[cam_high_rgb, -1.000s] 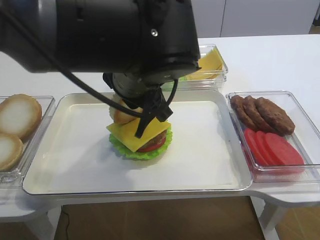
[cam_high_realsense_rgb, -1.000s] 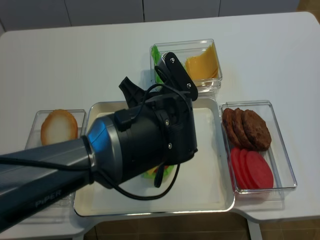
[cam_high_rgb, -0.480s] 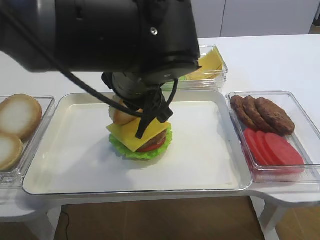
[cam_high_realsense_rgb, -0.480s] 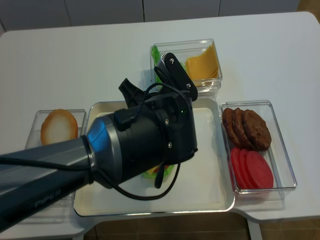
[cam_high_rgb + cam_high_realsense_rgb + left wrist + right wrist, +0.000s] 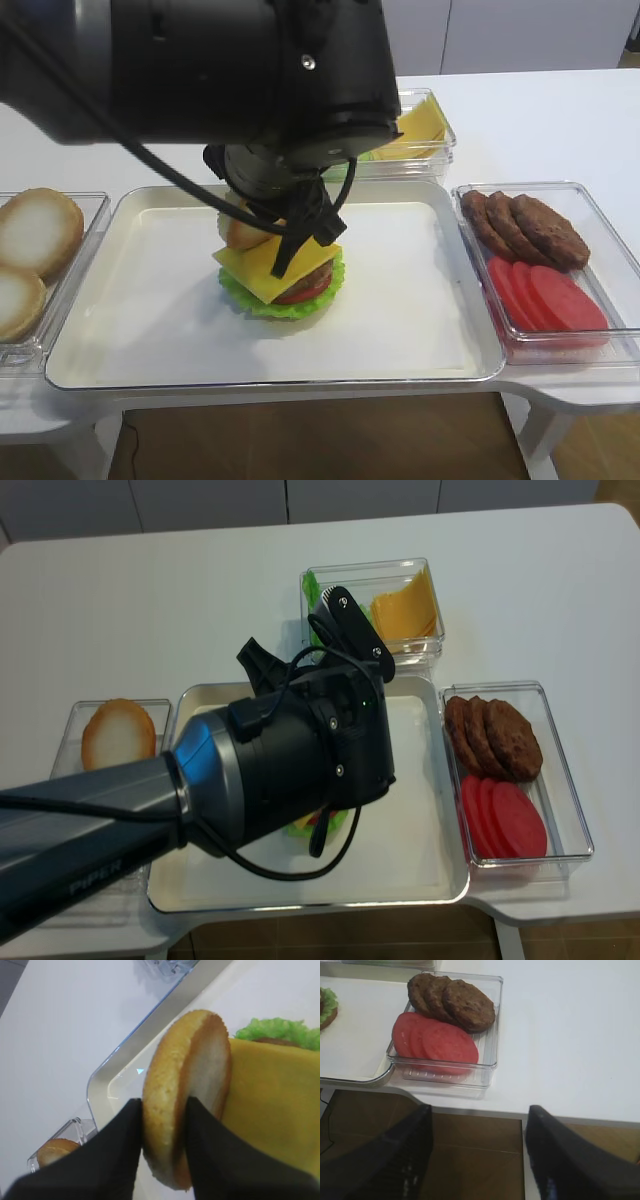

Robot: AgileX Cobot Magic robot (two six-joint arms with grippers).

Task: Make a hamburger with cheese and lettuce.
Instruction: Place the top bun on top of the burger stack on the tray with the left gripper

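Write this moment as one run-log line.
left end effector: shut on bun top | bun: on edge beside cheese | right end effector: open

The left hand (image 5: 162, 1125) points down, fingers (image 5: 125, 1135) pinched nearly together; the right hand (image 5: 477, 1155) hangs spread wide.

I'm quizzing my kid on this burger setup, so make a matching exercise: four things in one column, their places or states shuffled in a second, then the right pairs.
Column one:
1. bun top
2. cheese
3. tomato slices
4. right hand

Column two:
A. lying in a clear tray beside the brown patties
B. open, holding nothing
C. pinched on edge in the left hand
D. flat on top of the burger stack

Pairs: 1-C, 2-D, 3-A, 4-B
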